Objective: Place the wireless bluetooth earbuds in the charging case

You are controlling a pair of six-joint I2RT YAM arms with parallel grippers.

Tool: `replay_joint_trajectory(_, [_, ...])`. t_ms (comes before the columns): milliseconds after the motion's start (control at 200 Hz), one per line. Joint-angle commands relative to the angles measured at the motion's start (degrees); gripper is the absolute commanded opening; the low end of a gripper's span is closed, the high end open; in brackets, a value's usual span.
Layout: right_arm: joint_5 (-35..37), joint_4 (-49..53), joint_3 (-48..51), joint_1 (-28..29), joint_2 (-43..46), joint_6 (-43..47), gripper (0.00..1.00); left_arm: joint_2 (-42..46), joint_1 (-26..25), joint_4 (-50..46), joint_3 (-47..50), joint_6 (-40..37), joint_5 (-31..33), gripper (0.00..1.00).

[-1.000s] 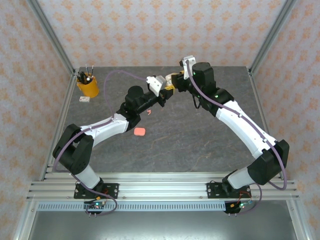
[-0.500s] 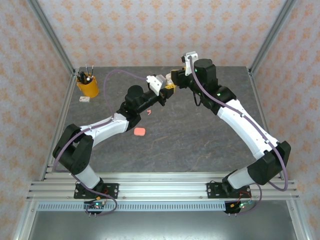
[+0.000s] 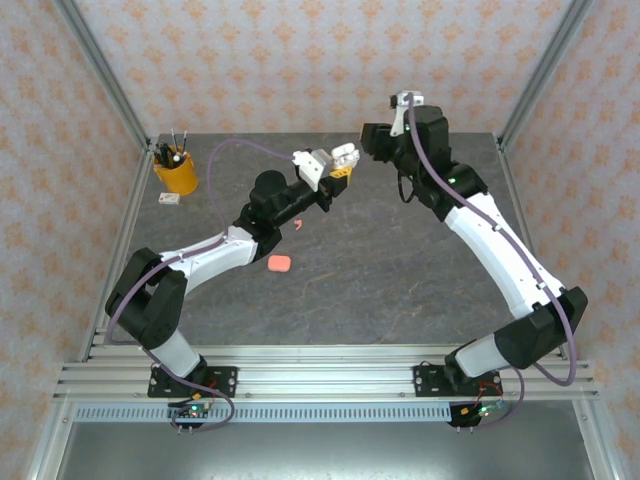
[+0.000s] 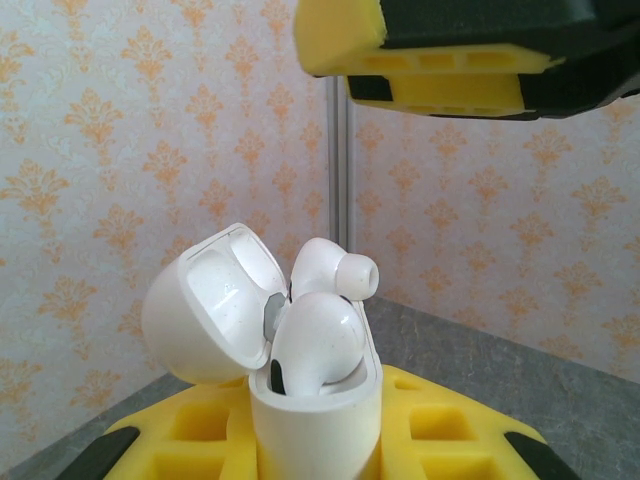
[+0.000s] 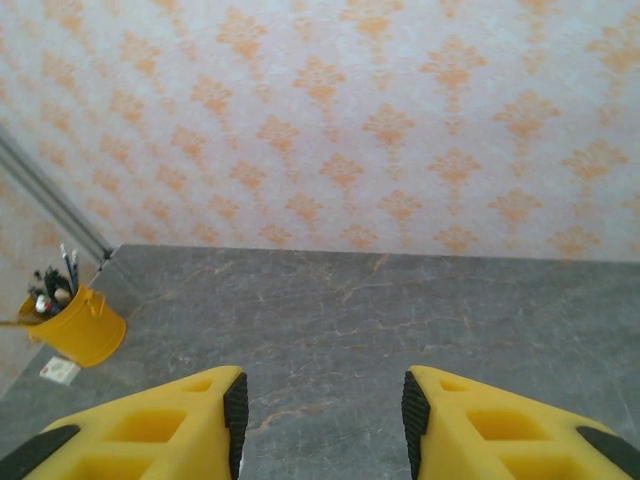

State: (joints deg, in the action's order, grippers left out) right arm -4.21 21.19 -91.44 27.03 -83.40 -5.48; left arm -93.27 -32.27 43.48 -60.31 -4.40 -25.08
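Left hand (image 3: 338,172) is clenched on the white charging case (image 4: 315,420), its lid (image 4: 200,310) tipped open and two white earbuds (image 4: 315,335) standing in it, perhaps not fully seated, while the right hand (image 5: 322,400) hangs released and empty nearby above the desk (image 5: 400,310)

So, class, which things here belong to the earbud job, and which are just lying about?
Job: open white charging case, two white earbuds inside, left gripper holding it, coral-pink case, coral-pink earbud.
Lying about: yellow cup of pens, small white block.
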Motion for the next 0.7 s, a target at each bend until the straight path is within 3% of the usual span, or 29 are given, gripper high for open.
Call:
replay_joint_trajectory(0, [0.63, 6.78, -4.63, -1.24, 0.07, -8.17, 0.41, 1.3, -0.42, 3.1, -1.29, -0.51, -0.41, 0.0])
replay_joint_trajectory(275, [-0.46, 18.44, -9.64, -2.71, -4.21, -12.99, 0.22, 1.45, -0.46, 4.14, -1.2, -0.35, -0.75, 0.0])
replay_joint_trajectory(525, [-4.21, 23.85, -10.11, -2.26, -5.34, -13.31, 0.13, 1.01, -0.46, 4.42, -1.33, -0.43, -0.78, 0.0])
replay_joint_trajectory(691, [-4.73, 25.64, -11.96, -0.53, -6.42, -12.47, 0.12, 0.51, -0.5, 4.63, -1.55, 0.09, -0.85, 0.0])
